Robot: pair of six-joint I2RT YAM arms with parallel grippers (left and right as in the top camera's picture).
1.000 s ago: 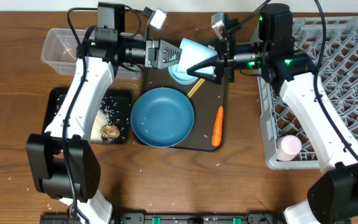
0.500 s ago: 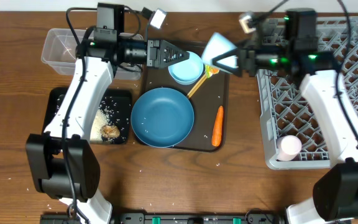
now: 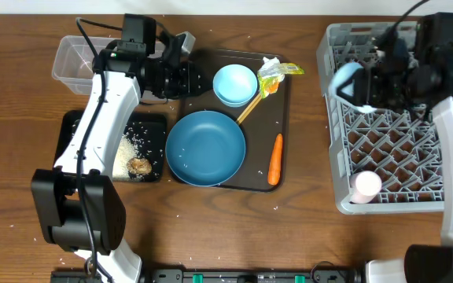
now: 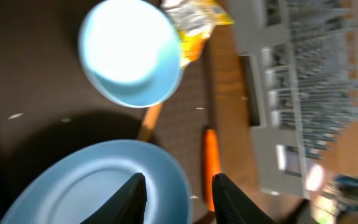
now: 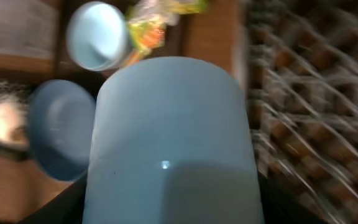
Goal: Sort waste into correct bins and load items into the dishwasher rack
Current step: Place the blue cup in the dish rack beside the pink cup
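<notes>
while the right gripper (image 3: pixel 366 85) holds the small light-blue cup (image 3: pixel 344 82) over the dishwasher rack (image 3: pixel 341 174), the left gripper (image 4: pixel 179 198) hangs empty.
left jaws apart, just beside the small light-blue bowl (image 3: pixel 234 82); the cup seems tipped sideways, though blurred.

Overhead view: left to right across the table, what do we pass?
clear tub → large dark-blue bowl → orange carrot → small light-blue cup, over the left side of the dishwasher rack
</notes>
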